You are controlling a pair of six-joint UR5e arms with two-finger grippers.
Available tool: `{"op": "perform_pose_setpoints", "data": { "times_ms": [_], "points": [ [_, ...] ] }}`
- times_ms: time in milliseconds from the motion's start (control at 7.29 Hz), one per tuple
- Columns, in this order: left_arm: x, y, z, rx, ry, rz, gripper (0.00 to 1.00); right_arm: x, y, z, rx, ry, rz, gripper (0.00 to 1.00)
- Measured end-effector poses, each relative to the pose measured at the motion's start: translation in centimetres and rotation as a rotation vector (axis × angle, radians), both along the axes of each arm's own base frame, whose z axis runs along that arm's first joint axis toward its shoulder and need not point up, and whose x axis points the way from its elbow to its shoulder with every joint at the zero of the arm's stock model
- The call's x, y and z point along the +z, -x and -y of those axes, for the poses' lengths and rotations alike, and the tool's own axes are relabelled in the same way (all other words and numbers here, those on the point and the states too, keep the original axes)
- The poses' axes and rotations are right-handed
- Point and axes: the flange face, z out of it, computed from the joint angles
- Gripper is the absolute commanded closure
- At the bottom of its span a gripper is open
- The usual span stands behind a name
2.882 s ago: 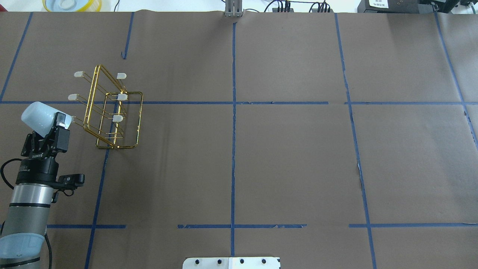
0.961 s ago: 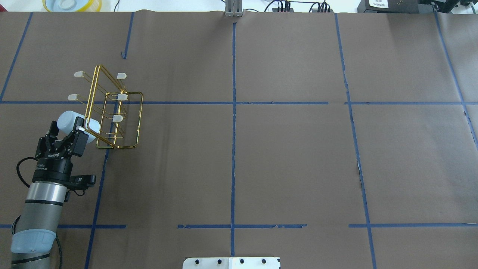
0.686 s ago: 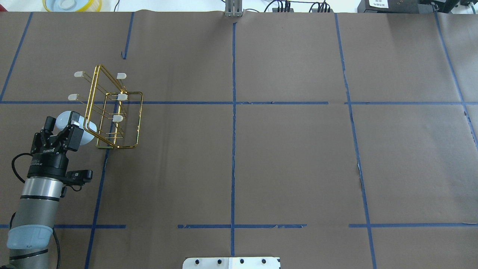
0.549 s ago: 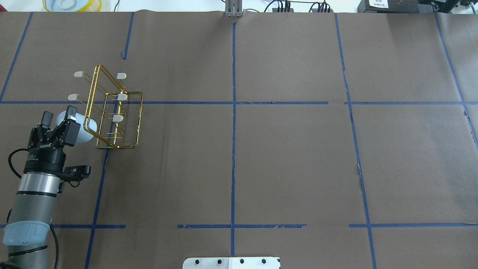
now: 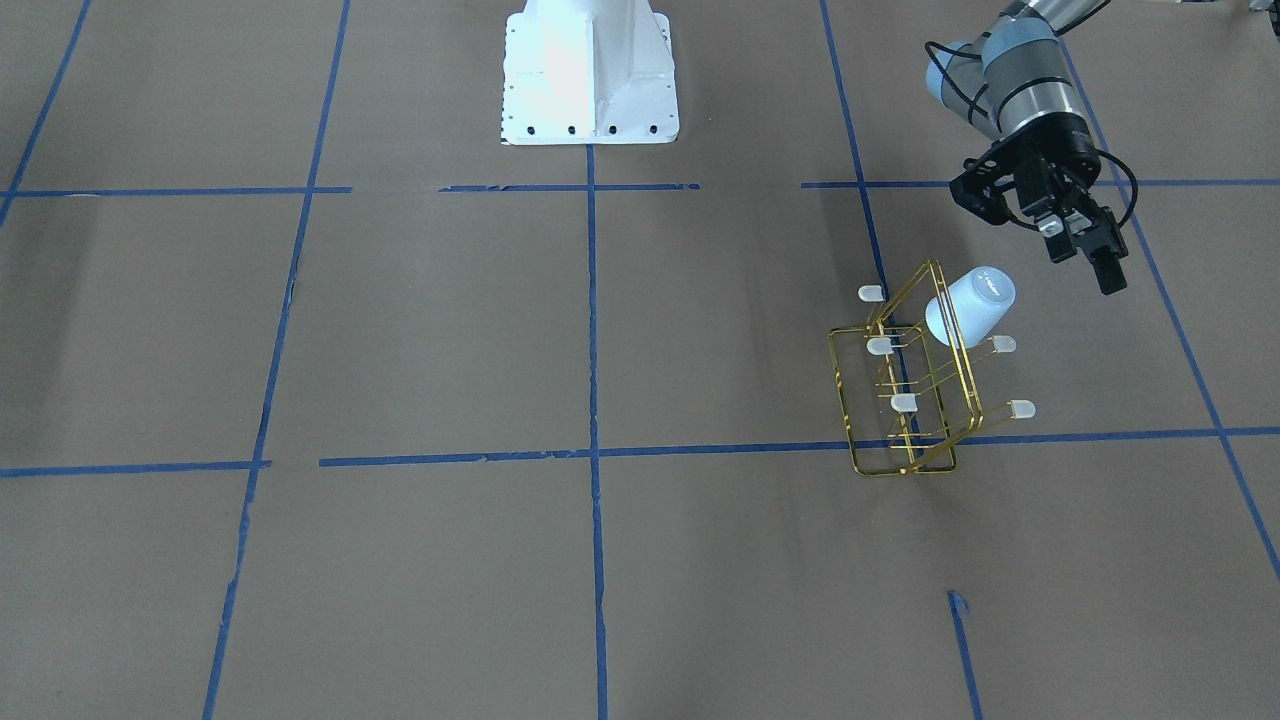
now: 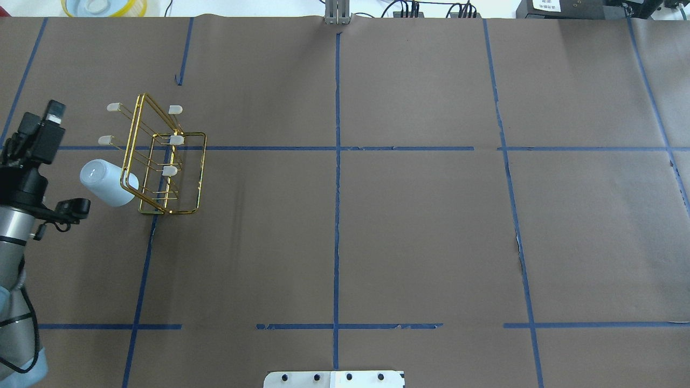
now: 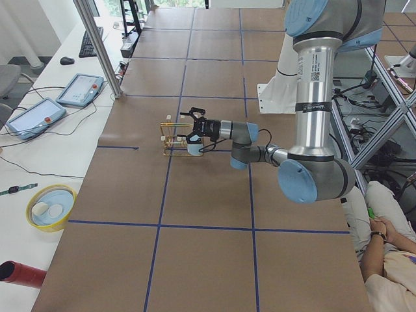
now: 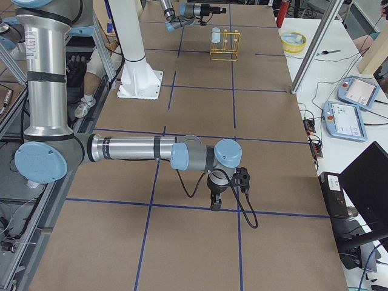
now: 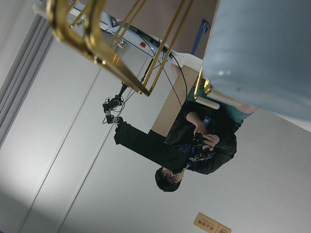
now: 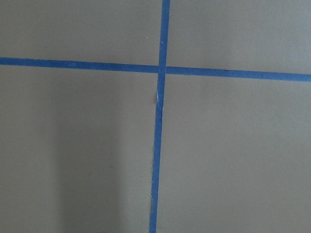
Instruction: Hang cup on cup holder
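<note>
Since the cup [image 5: 972, 303] already hangs on the cup holder [image 5: 905, 402], below and beside the spread, empty left pincer [image 5: 1083, 262], I'd lift clear without bumping either one.

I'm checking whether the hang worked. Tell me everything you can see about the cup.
The cup is a small, pale blue-white tumbler, smooth and plastic-looking, tapered, with no handle or markings. It sits tilted on the gold wire rack, mouth toward the frame, closed base pointing up and outward, raised off the table. Its mouth end meets the rack's upright loop; the prong inside it is hidden. The open left hand is apart from it.
</note>
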Motion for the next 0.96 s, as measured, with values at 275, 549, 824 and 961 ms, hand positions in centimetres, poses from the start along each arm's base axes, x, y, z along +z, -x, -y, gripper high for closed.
{"op": "perform_pose_setpoints", "data": {
  "times_ms": [275,549,824,961],
  "points": [
    [2.1,6.3,1.8,0.066,0.000,-0.286,0.00,0.0,0.0,0.0,0.000,0.000,0.000,0.00],
    [4.9,11.3,2.7,0.140,0.068,-0.708,0.00,0.0,0.0,0.0,0.000,0.001,0.000,0.00],
    [7.8,13.4,3.8,0.194,0.194,-1.153,0.00,0.0,0.0,0.0,0.000,0.000,0.000,0.00],
    [9.2,14.2,4.7,0.219,0.316,-1.370,0.00,0.0,0.0,0.0,0.000,0.000,0.000,0.00]
  ]
}}
